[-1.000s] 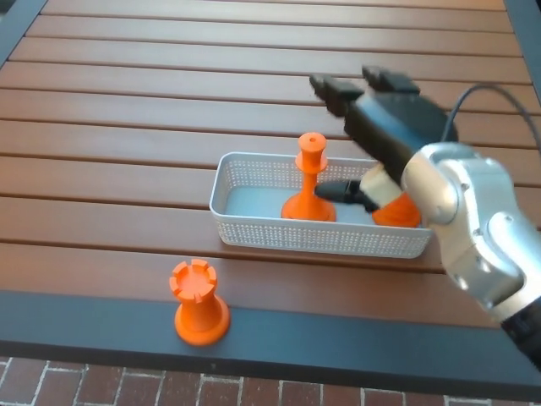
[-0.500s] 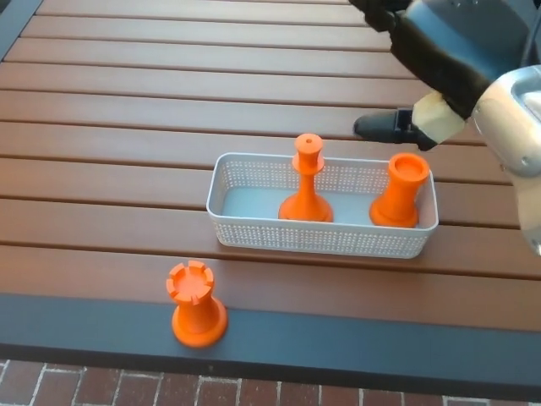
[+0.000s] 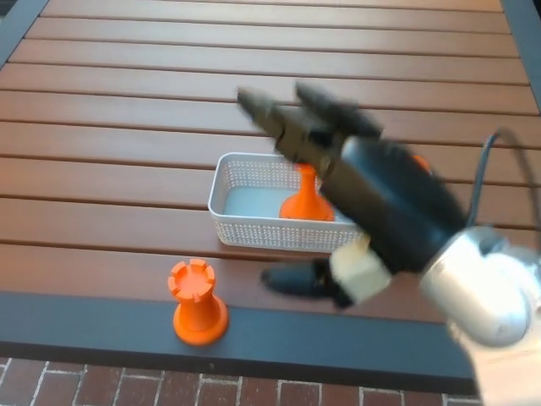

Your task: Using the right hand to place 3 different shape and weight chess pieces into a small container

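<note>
A: Where does the right robot hand (image 3: 325, 161) sit at this moment?

B: It reaches in from the lower right and hangs over the white mesh container (image 3: 254, 228), covering its middle and right part. It is blurred. Two thick fingers (image 3: 266, 110) point up and to the left past the container's far rim, and the thumb (image 3: 296, 279) sticks out low on the near side, above the wooden counter (image 3: 127, 127). Fingers and thumb stand well apart, and nothing is held between them.

A: And the chess pieces?

B: One orange piece with a wide round base (image 3: 306, 203) stands upright inside the container, near the middle; its top is hidden behind the robot hand. A sliver of orange (image 3: 420, 162) shows just past the forearm on the right, too little to tell which piece it is. The orange rook (image 3: 197, 302), with a notched crown, stands upright outside the container, to the near left of it, right at the dark front edge of the counter and well apart from the thumb.

A: The left robot hand?

B: No part of it shows.
</note>
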You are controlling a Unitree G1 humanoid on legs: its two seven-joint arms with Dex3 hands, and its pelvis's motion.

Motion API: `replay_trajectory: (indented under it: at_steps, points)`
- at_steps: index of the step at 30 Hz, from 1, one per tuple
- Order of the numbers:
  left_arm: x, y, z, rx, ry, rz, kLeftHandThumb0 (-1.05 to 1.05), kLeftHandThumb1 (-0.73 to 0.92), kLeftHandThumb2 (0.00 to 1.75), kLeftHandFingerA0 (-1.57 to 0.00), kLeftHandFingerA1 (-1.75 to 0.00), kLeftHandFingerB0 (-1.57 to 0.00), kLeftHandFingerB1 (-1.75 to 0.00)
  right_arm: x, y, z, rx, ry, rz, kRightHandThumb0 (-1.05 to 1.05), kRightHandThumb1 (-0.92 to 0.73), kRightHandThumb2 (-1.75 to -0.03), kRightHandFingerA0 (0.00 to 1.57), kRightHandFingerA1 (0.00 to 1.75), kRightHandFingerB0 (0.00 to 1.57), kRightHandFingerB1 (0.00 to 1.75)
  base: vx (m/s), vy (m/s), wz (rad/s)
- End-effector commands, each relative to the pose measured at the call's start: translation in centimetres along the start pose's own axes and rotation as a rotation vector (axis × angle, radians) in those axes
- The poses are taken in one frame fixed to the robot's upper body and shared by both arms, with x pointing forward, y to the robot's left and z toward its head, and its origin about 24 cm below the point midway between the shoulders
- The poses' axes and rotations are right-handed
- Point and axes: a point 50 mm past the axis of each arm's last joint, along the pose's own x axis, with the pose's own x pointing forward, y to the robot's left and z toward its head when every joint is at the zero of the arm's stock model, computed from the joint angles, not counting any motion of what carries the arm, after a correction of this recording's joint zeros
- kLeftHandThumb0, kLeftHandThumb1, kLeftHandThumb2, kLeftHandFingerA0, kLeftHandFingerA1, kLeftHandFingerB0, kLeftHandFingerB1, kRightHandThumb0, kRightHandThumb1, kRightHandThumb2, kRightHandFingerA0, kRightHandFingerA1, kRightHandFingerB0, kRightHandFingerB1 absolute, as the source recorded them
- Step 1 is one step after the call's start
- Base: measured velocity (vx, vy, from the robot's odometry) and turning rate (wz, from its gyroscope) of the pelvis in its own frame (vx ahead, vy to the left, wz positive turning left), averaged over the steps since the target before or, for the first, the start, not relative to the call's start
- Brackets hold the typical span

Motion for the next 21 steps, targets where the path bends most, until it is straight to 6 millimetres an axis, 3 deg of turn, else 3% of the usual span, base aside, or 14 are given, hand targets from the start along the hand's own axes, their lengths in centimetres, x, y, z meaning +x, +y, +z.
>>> replay_trajectory:
  at_steps: [1,8,10,12,20,21]
  points:
    - [-0.3,0.1,0.3,0.007,-0.017,0.010,-0.17,0.16,1.73,-1.27,-1.54,-1.15,-1.48,0.9,1.2,0.3,0.123,0.013,0.088,-0.86,-0.47,-0.90,0.00,0.13,0.00,0.00,0.00,0.000,0.00]
    - [0.0,-0.4,0.2,0.005,-0.014,-0.012,-0.21,0.17,1.71,-1.26,-1.54,-1.16,-1.47,2.0,3.5,-0.5,0.218,0.064,0.141,-0.85,-0.47,-0.88,0.00,0.12,0.00,0.00,0.00,0.000,0.00]
    - [0.0,-0.4,0.2,-0.006,-0.015,-0.019,-0.13,0.12,1.75,-1.23,-1.53,-1.13,-1.45,2.1,3.9,-0.9,0.231,0.083,0.142,-0.86,-0.48,-0.88,0.00,0.13,0.00,0.00,0.00,0.000,0.00]
    - [-0.2,-0.5,0.1,0.003,-0.007,-0.006,-0.16,0.18,1.70,-1.25,-1.57,-1.14,-1.48,2.0,4.8,-2.0,0.265,0.128,0.128,-0.85,-0.48,-0.88,0.00,0.18,0.00,0.00,0.00,0.000,0.00]
    - [-0.3,-0.6,0.1,0.013,-0.016,-0.009,-0.18,0.20,1.73,-1.30,-1.51,-1.16,-1.47,2.0,5.3,-2.6,0.285,0.145,0.103,-0.88,-0.50,-0.89,0.00,0.21,0.00,0.00,0.00,0.000,0.00]
    - [-0.2,-0.7,0.1,0.010,-0.016,-0.014,-0.23,0.18,1.75,-1.32,-1.53,-1.18,-1.48,2.1,5.3,-2.7,0.302,0.149,0.089,-0.79,-0.58,-0.58,0.00,0.32,0.00,0.16,0.00,0.000,0.00]
